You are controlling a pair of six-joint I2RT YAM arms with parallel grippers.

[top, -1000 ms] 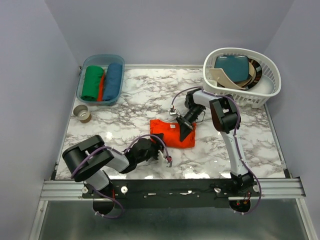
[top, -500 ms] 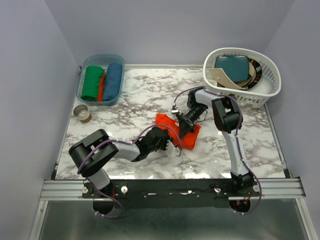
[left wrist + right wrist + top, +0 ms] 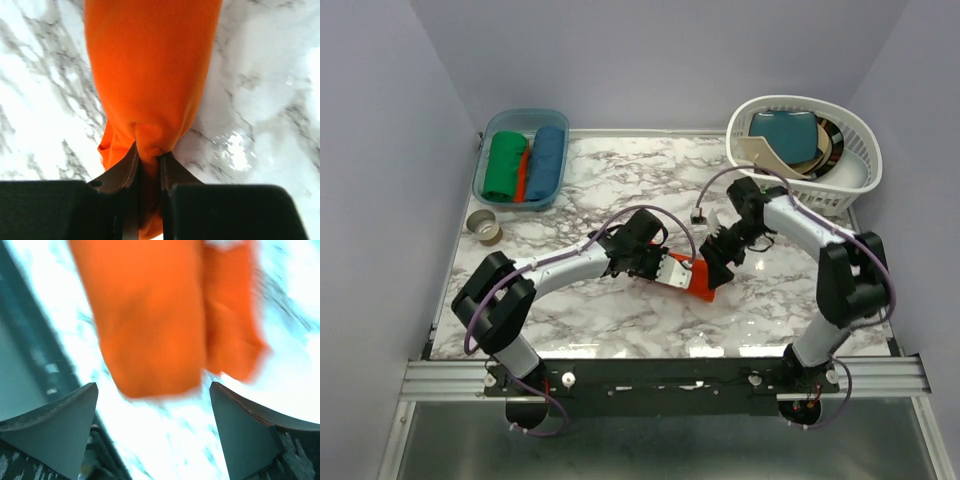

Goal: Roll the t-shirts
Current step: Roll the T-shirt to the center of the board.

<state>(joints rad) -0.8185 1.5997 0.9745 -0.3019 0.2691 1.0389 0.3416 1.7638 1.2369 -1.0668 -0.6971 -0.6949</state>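
An orange-red t-shirt lies as a short roll on the marble table, near its middle. My left gripper is at the roll's left end. In the left wrist view the roll stretches away from the left gripper, whose jaws are shut on a pinch of its near end. My right gripper hovers just right of the roll. In the blurred right wrist view the right gripper stands wide open, with the orange t-shirt ahead of its fingers and nothing between them.
A teal bin at the back left holds a green roll, a red one and a blue roll. A white laundry basket with boards and plates sits at the back right. A metal cup stands by the left edge.
The left gripper shut on the t-shirt's end. The right gripper let go, opened wide and drew back to the right. The t-shirt bunched into a narrower roll and shifted right.
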